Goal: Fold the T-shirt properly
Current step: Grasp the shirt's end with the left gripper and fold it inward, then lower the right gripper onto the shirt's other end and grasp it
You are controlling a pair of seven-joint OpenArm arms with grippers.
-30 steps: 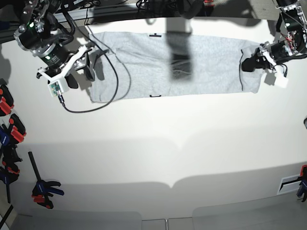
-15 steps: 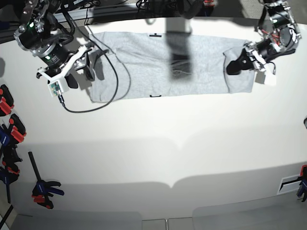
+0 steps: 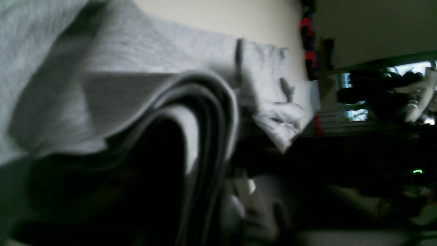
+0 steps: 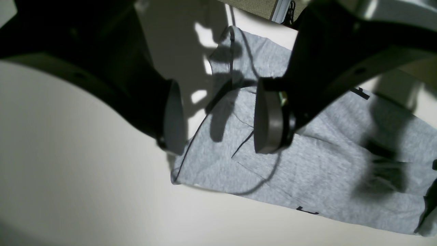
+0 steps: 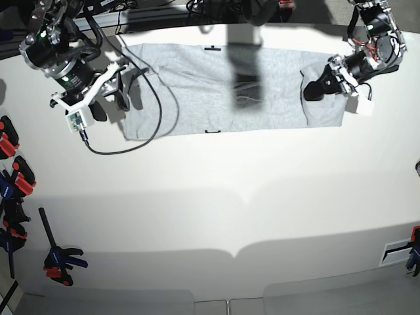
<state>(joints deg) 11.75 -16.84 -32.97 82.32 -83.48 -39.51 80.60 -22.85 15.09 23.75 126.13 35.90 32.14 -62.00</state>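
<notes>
T-shirt [image 5: 223,88] lay as a long grey band across the far side of the white table [image 5: 216,210], one end turned over.

Left gripper [image 5: 314,90] sat over the folded-back end of the shirt, where stacked cloth layers filled the left wrist view; couldn't tell whether its jaws were spread or pinching fabric. Right gripper [image 4: 215,118] hovered at the opposite end with jaws spread wide, nothing between the pads [image 4: 268,119]. A black cable [image 5: 141,141] looped over that end of the shirt. Clamps [image 5: 13,190] lay at the table edge.
</notes>
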